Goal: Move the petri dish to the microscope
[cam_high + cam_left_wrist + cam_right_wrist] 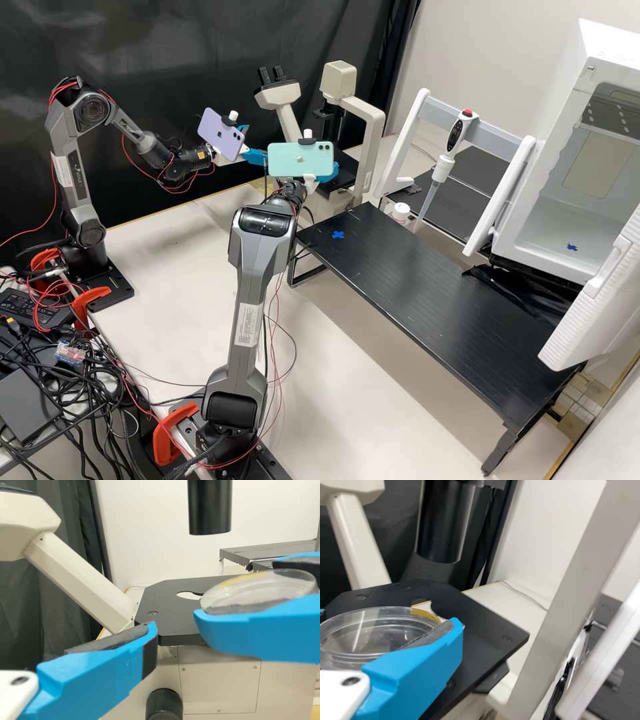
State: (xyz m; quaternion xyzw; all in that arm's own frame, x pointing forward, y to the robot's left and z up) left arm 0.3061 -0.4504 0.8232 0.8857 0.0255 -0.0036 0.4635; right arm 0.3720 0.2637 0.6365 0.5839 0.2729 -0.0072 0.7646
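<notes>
Pinching the petri dish (365, 637) by its sides, the right gripper (240, 588) leaves the base free—presumably for flat setting-down on the microscope stage (167, 622). Dish near the stage; exact clearance cannot be told. Left gripper (255, 142) spread, holding nothing—likely kept aside to leave room. Centring over the stage opening (189, 595) appears due next.

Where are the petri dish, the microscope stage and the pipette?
Petri dish (362, 636): right wrist view, middle of its clear disc.
Microscope stage (169, 621): left wrist view, bare black plate.
Pipette (454, 135): high view, dark face of its handle.
</notes>
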